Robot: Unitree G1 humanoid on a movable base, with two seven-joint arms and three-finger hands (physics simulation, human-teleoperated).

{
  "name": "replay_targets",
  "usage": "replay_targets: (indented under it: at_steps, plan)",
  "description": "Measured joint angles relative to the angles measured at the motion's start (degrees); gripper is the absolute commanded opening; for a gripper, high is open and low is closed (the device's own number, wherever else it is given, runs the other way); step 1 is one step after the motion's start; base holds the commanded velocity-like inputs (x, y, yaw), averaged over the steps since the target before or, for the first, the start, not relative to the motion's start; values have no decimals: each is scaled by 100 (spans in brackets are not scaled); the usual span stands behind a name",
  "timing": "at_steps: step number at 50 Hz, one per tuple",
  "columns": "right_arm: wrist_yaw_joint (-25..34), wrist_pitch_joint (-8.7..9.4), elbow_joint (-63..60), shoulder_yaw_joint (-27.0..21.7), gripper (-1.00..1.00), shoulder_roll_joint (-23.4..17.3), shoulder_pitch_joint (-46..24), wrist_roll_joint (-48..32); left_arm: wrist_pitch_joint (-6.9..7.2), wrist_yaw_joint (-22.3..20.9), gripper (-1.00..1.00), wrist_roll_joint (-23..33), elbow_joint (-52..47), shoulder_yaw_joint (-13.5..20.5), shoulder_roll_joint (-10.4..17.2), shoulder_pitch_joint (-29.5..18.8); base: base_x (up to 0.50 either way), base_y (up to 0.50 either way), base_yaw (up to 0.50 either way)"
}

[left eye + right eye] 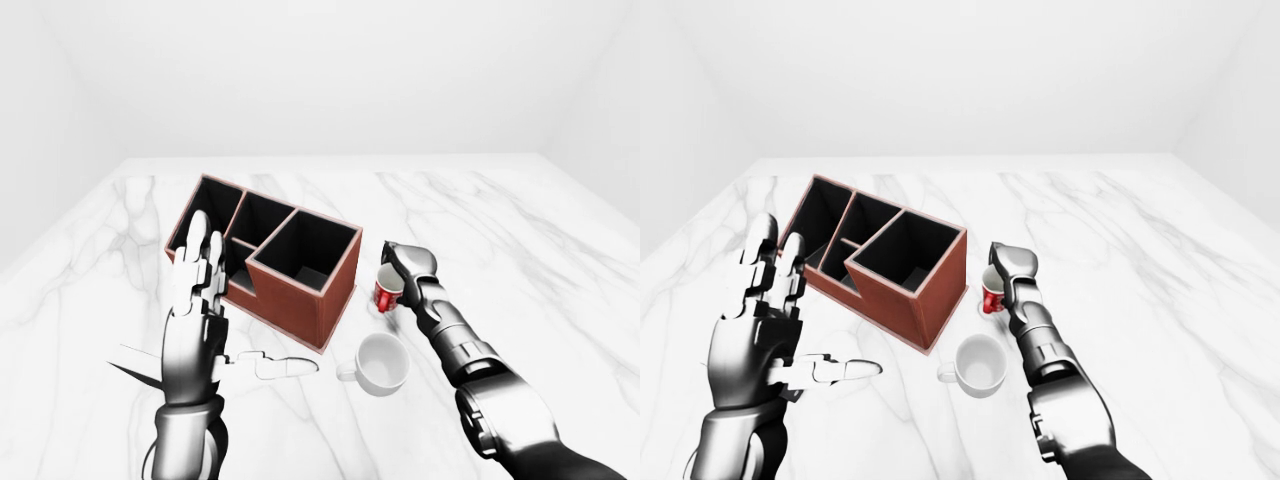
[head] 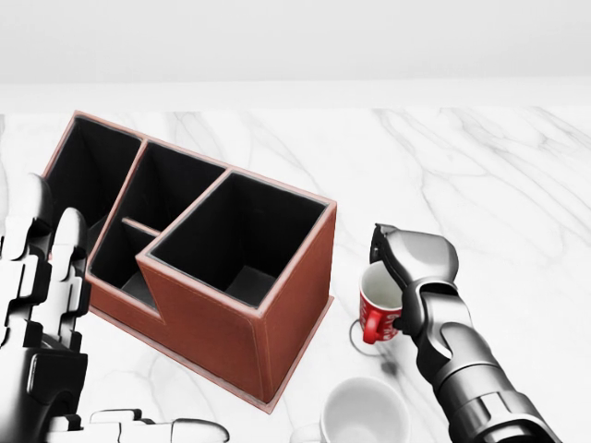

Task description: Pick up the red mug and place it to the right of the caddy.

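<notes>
Risk: right hand clamped on red mug (3 o'clock of caddy); abrupt release may tip it onto white mug.

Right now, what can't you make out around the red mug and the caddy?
- Red mug: in the head view the right hand covers its right side, hiding whether it rests on the marble.
- White mug: cut off by the head view's bottom edge.
- Caddy: compartment floors mostly in shadow.
- Left hand: hides the caddy's left corner in the left-eye view.
</notes>
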Motion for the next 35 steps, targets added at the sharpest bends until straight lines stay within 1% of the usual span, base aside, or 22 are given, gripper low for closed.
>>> replay_targets:
  at_steps: [20,34,35]
  plan:
    - [-386,0,379,14,-100,86,17,150,0,-6,100,1,-59,-8,4,-12,0,0,0]
    - [-494,0,512,26,-100,119,110,197,0,-4,100,-3,-15,-9,7,7,0,0,0]
    - [-498,0,518,25,-89,120,114,199,0,-3,100,-4,4,-9,7,13,0,0,0]
